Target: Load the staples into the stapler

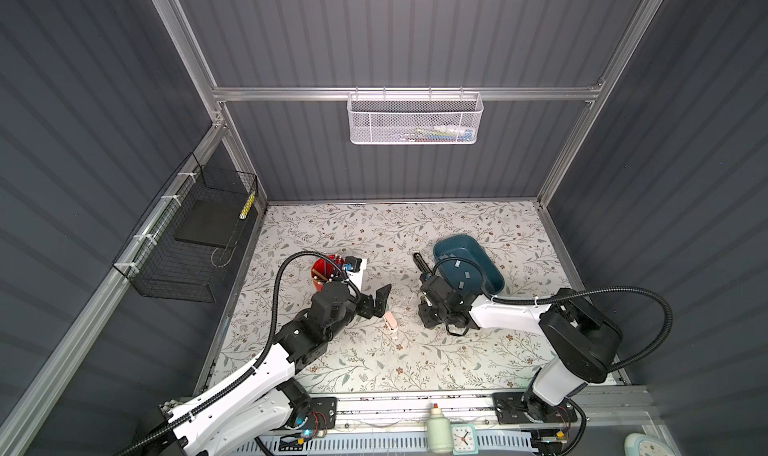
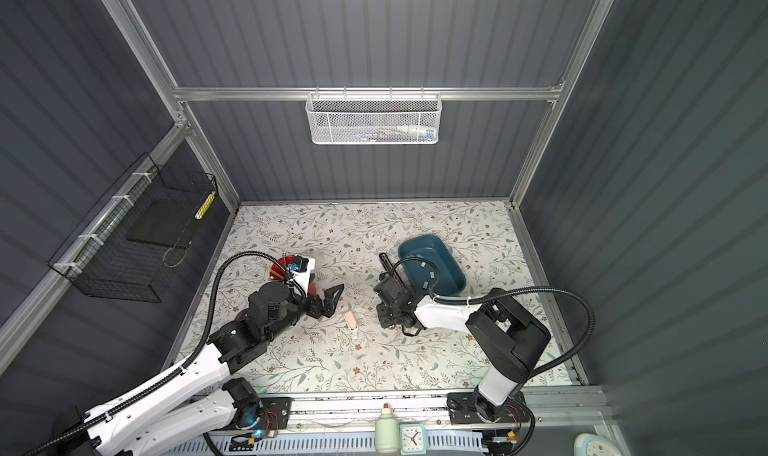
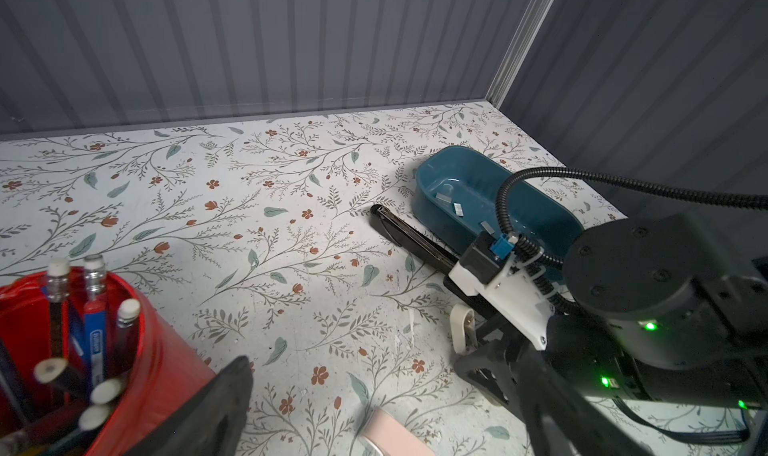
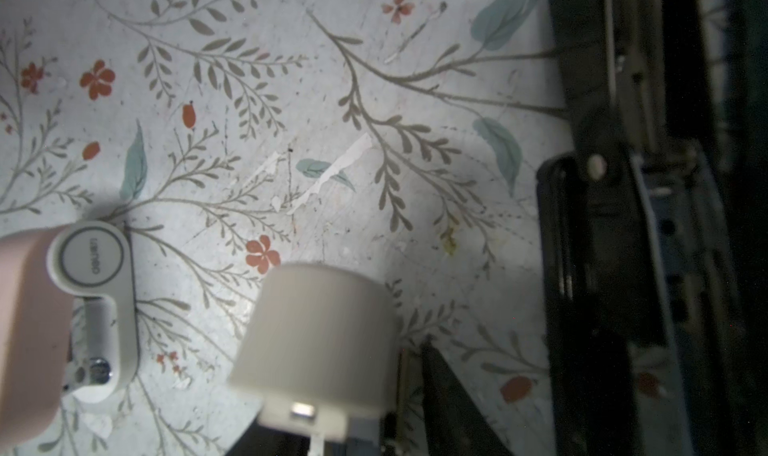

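Red pencil cup [image 1: 326,267] far left; L gripper [image 1: 376,302] just right of it, wide open, empty. Pink-white item [image 1: 390,321] mid on table [image 1: 374,234]. R gripper [image 1: 424,308] low by black stapler [image 1: 419,262], about half open; staples [image 1: 466,274] lie in teal tray [image 1: 455,244] beside it.

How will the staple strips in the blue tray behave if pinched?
The staples look thin and flat: probably light, hard to get under. They lie loose in the smooth blue tray, so may skid when nudged. Thin strips might snap if bent.
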Tool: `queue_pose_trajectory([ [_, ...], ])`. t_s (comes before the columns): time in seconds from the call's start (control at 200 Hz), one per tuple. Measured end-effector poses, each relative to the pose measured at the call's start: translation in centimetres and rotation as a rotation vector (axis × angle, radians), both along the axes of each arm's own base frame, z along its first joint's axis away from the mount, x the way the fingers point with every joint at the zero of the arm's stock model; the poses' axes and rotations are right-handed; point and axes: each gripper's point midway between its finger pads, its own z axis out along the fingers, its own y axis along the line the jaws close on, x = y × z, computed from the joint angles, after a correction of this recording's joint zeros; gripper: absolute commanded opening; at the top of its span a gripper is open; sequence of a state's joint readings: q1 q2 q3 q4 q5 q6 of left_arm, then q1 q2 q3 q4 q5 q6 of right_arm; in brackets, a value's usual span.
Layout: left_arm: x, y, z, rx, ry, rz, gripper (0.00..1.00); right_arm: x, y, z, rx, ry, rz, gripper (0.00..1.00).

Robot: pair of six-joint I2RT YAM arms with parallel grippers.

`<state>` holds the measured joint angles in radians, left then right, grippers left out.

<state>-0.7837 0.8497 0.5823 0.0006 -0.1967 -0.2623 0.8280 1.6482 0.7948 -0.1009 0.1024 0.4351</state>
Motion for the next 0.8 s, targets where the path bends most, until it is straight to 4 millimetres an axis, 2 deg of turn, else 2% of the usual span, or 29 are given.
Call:
queue_pose_trajectory([
  [0.1, -0.2, 0.0, 0.4, -0.003, -0.016, -0.008, 1.0, 0.0, 0.0, 0.2, 0.0, -0.004, -0.004, 0.56],
  [0.205, -0.3, 0.1, 0.7, 0.009, -0.035, -0.019, 0.97, -0.1, -0.2, 1.4, 0.008, -0.024, -0.008, 0.61],
  [0.335, -0.2, 0.0, 1.1, 0.053, -0.06, -0.036, 0.93, -0.1, -0.2, 4.5, 0.062, -0.088, -0.012, 0.63],
  [0.43, 0.2, -0.4, 2.4, 0.077, -0.096, -0.05, 0.91, -0.1, -0.6, 6.9, 0.103, -0.134, -0.021, 0.64],
  [0.56, 1.0, -1.1, 4.2, 0.109, -0.141, -0.067, 0.91, -0.8, -1.5, 11.4, 0.186, -0.208, -0.035, 0.66],
  [0.665, 1.8, -1.9, 6.1, 0.13, -0.147, -0.073, 0.91, -1.8, -2.5, 17.0, 0.324, -0.299, -0.052, 0.62],
  [0.8, 2.7, -3.2, 11.4, 0.103, -0.164, -0.081, 0.92, -3.7, -3.9, 23.4, 0.492, -0.387, -0.055, 0.65],
])
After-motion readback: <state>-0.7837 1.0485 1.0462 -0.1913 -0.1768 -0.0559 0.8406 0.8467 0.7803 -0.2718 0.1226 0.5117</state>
